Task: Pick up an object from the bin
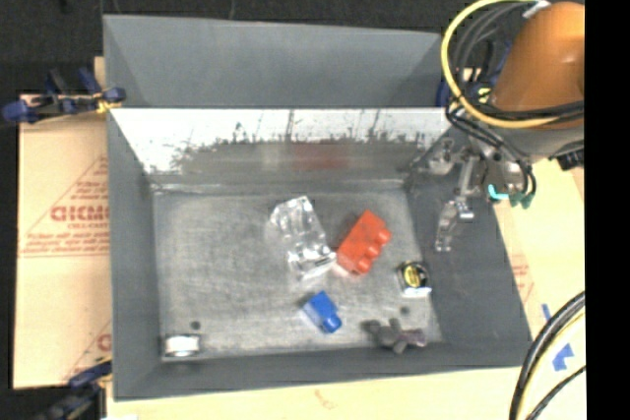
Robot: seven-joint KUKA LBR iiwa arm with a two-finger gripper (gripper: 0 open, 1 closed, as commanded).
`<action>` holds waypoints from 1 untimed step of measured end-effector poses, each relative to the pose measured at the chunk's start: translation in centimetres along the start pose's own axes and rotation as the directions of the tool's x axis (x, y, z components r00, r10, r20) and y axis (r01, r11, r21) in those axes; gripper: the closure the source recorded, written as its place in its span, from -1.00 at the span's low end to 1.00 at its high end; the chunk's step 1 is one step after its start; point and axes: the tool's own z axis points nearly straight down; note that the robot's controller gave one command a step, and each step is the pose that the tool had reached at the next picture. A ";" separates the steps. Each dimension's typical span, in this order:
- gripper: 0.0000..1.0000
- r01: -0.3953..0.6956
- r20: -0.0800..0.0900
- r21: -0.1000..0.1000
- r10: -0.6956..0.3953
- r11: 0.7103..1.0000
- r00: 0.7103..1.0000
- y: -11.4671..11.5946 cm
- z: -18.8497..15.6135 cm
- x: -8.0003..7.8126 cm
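Inspector: Claw [444,239] status?
Assessor: It hangs at the 3 o'clock side of the grey metal bin [133,241], above the sloping right wall. No item is seen in it. How far open, I cannot tell.
Inspector: Nearest items?
Assessor: Red studded plastic brick [362,243] at the claw's 9 o'clock, apart from it. Small black-and-yellow piece [414,276] at its 7 o'clock, markings too small to read.
Inspector: Remainder?
Assessor: Crumpled clear plastic [299,231] just beside the brick, at its 9 o'clock. Blue block [322,312] at the bin's 6 o'clock, dark grey lump [397,336] at 5, silvery disc [181,344] at 7.
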 end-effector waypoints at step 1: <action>-1.00 0.060 0.012 0.000 -0.060 0.998 0.998 5.6 12.1 -0.9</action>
